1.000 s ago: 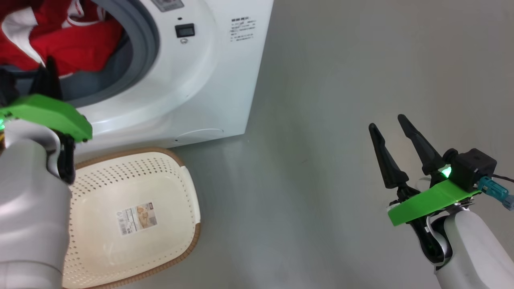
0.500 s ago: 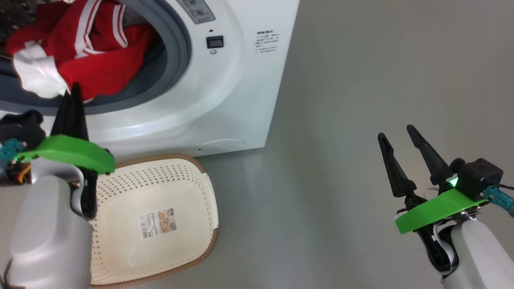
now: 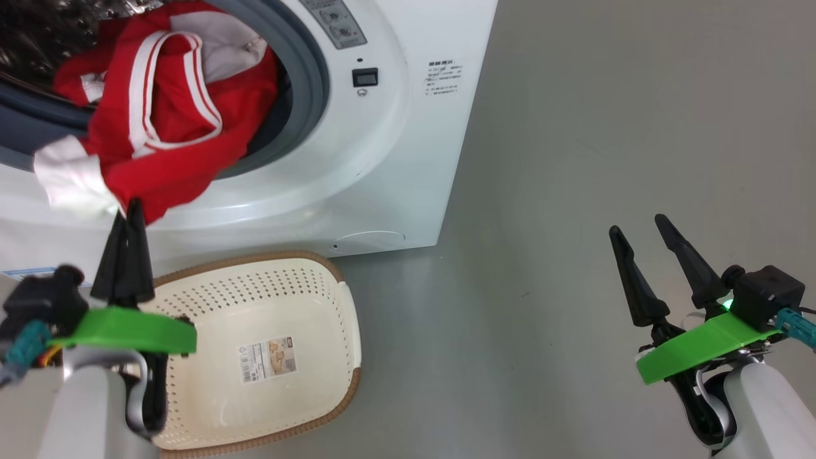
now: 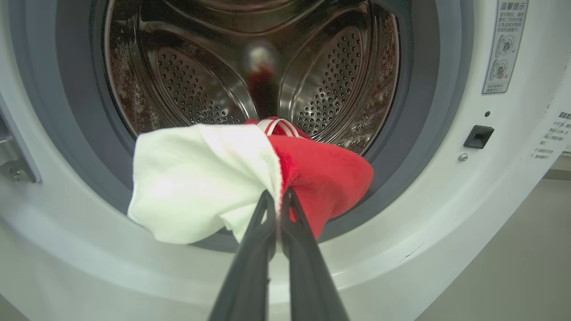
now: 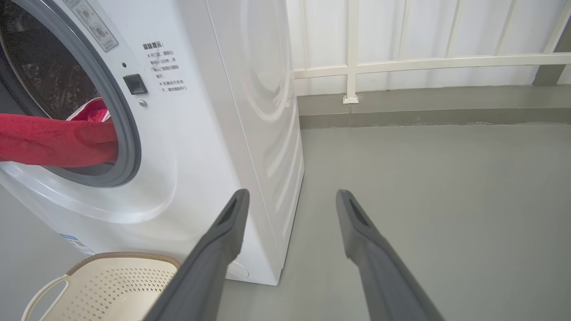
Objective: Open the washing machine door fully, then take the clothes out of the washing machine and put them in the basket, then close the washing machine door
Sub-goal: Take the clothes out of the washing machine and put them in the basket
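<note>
The white front-loading washing machine [image 3: 395, 159] takes up the head view from 9 to 12 o'clock, its grey rubber gasket [image 3: 313, 83] ringing an uncovered opening; in the left wrist view the perforated steel drum [image 4: 200, 89] shows behind it. Grey floor [image 3: 574, 159] spreads from 1 to 5 o'clock. The cream perforated basket [image 3: 349, 331] with its brown woven-look rim stands on the floor at 7 o'clock, just in front of the machine's lower front panel, with nothing in it but a label sticker [image 3: 268, 360] on its bottom. The clothes [image 3: 172, 146], a bright red garment with white stripes and a white cuff-like end, hang out of the opening at 10 o'clock, draped over the gasket's lower lip and drawn down toward the basket. The left gripper [image 3: 129, 207], at 8 o'clock above the basket's left end, has its two dark fingers clenched on the garment's lowest fold, where the red cloth meets the white. The right gripper [image 3: 636, 224] hangs over bare floor at 4 o'clock, well apart from the machine, its fingers released, spread wide and grasping nothing.
</note>
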Controlling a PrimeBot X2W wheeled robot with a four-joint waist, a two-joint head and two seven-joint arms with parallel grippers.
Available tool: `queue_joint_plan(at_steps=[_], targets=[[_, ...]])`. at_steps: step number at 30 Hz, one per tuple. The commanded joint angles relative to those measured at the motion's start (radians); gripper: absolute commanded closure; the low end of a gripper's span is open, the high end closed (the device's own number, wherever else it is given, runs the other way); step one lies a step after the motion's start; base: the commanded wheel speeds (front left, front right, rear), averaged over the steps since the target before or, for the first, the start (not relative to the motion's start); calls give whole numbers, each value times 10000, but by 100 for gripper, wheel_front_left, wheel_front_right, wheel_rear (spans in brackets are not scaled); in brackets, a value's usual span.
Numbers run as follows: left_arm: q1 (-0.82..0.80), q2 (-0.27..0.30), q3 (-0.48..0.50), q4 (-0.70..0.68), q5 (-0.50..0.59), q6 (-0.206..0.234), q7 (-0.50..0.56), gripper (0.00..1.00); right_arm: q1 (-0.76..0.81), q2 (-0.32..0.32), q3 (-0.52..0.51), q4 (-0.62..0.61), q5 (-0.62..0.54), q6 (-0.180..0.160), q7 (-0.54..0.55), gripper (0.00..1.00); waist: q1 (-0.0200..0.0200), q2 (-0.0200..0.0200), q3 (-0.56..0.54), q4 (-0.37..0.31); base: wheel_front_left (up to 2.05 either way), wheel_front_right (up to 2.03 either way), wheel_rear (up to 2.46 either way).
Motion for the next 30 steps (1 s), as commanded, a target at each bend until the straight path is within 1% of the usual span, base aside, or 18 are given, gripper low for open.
queue_joint_plan(at_steps=[1,5,6,7,11,12,17,20,22,25,30], targets=[[500,254,330,-745,103,126,-89,100,193,-143,90,-280,-89,16,-120,0,0,0,-20,41,0,0,0],[1388,228,370,-1712,90,307,6,100,231,-171,62,-291,-82,16,-120,0,0,0,-42,122,0,0,0],[1388,228,370,-1712,90,307,6,100,231,-171,62,-291,-82,16,-120,0,0,0,-42,122,0,0,0],[1802,205,382,-2274,77,414,143,100,247,-176,64,-296,-87,16,-120,0,0,0,-42,159,0,0,0],[2629,148,292,-3351,128,640,592,100,270,-187,68,-296,-93,16,-120,0,0,0,-16,228,0,0,0],[2629,148,292,-3351,128,640,592,100,270,-187,68,-296,-93,16,-120,0,0,0,-16,228,0,0,0],[3580,70,227,-4446,94,884,1118,100,217,-203,119,-290,-93,16,-120,0,0,0,24,227,0,0,0],[4031,0,156,-4855,37,993,1348,100,195,-226,119,-300,-84,16,-120,0,0,0,47,228,0,0,0],[4236,-56,92,-4931,-59,1011,1438,100,188,-241,127,-300,-80,16,-120,0,0,0,79,229,0,0,0],[4394,-101,-35,-4651,-113,999,1476,100,158,-247,174,-295,-71,16,-120,0,0,0,128,208,0,0,0],[4076,-186,-331,-3305,-185,853,1267,100,99,-240,229,-302,-66,16,-120,0,0,0,242,175,0,0,0]])
